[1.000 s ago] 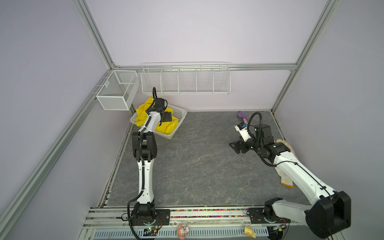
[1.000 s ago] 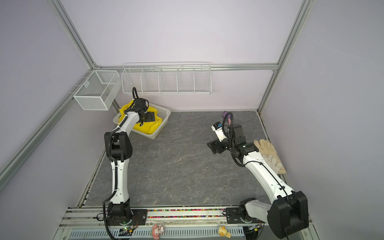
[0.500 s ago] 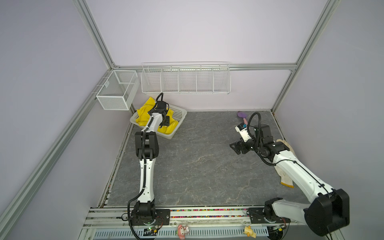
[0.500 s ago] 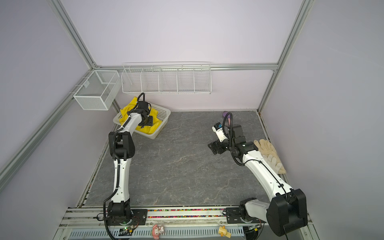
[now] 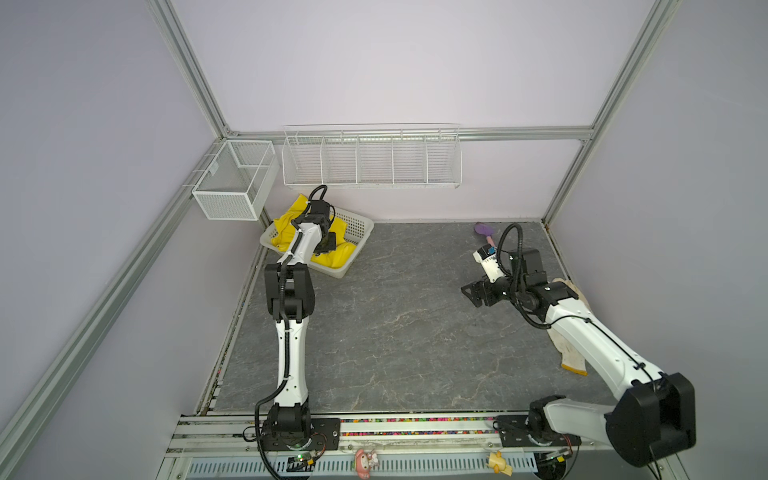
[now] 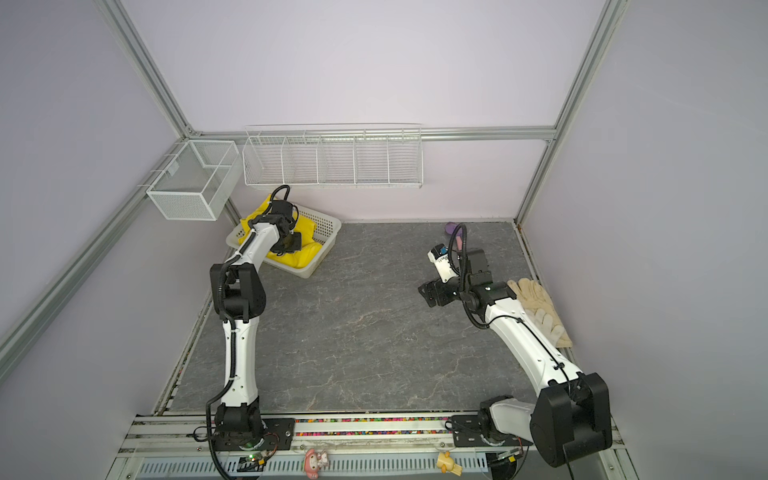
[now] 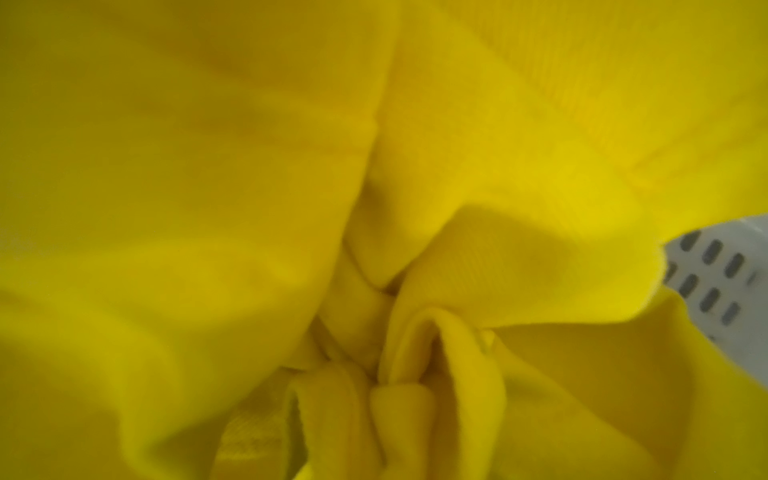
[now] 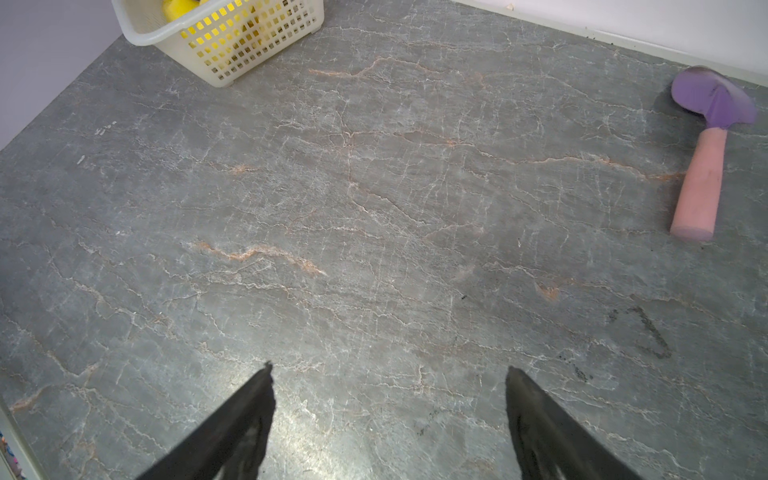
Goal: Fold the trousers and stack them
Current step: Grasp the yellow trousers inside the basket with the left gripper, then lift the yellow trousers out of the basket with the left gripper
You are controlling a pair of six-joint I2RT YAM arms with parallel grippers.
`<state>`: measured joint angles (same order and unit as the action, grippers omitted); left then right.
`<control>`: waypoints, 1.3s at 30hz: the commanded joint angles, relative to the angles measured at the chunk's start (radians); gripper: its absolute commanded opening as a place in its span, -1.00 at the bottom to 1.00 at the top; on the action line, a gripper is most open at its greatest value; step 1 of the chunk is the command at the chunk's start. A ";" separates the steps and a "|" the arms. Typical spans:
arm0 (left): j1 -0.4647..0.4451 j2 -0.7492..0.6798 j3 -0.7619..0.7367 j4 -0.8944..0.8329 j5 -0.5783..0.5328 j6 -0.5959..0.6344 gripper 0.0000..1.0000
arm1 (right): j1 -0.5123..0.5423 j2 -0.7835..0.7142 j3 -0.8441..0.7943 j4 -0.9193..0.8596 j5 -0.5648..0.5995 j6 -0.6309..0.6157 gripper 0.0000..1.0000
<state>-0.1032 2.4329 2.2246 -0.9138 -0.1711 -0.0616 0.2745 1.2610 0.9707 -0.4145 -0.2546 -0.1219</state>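
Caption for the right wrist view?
Open right gripper above grey tabletop; yellow trousers in white basket, pink-handled purple toy beyond.

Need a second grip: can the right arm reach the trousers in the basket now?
Doubtful. The table between is bare, but the basket sits in the far left corner, well away from the right gripper, and the left arm lies over the trousers.

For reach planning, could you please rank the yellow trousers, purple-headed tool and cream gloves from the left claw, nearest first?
In a top view:
1. Yellow cloth trousers, at the left claw.
2. Purple-headed, pink-handled tool, back right.
3. Cream gloves, right edge.
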 commanded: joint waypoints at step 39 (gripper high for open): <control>-0.306 -0.839 0.132 0.193 -0.162 -0.066 -1.00 | 0.023 -0.019 -0.056 0.232 -0.061 0.115 0.76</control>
<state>-0.3634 1.6398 2.2539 -0.8059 -0.2916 -0.1726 0.2905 1.2346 0.9298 -0.2264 -0.2935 -0.0216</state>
